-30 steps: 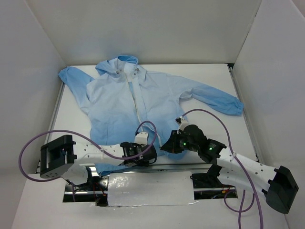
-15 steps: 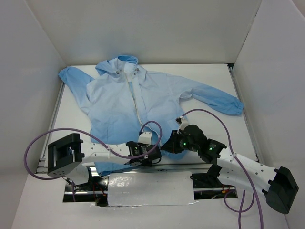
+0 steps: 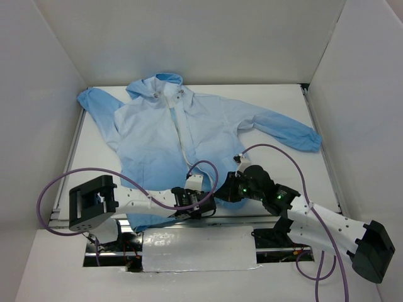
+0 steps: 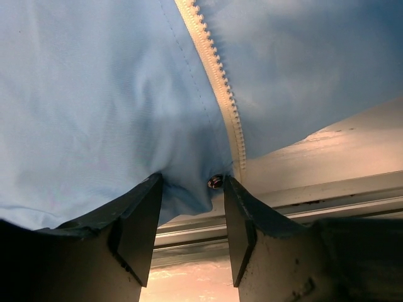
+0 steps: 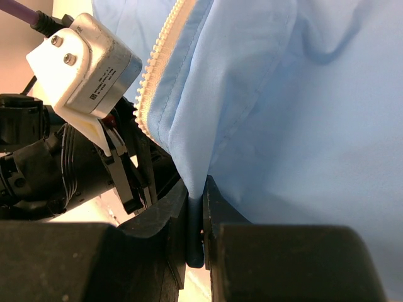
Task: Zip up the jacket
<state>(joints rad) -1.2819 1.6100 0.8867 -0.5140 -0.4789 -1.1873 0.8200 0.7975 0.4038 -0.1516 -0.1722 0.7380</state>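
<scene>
The jacket (image 3: pixel 151 135) is laid flat beyond both grippers, with its hem nearest them. A fold of hem is pinched in the right gripper (image 5: pixel 195 217) — fingers pressed together. The left gripper (image 4: pixel 192 217) is spread around the hem edge, with the white zipper strip (image 4: pixel 219 88) ending just beside one finger.

Top view: near hem of the light-blue hooded jacket (image 3: pixel 157 132) hidden under the left gripper (image 3: pixel 200 201) and right gripper (image 3: pixel 221 191); fingertips not visible.
Left wrist view: white zipper strip (image 4: pixel 215 82) cut off at top edge; small round metal piece (image 4: pixel 215 182) at the hem too small to identify, possibly a snap.
Right wrist view: fabric fold vanishes between the right gripper's closed fingers.
</scene>
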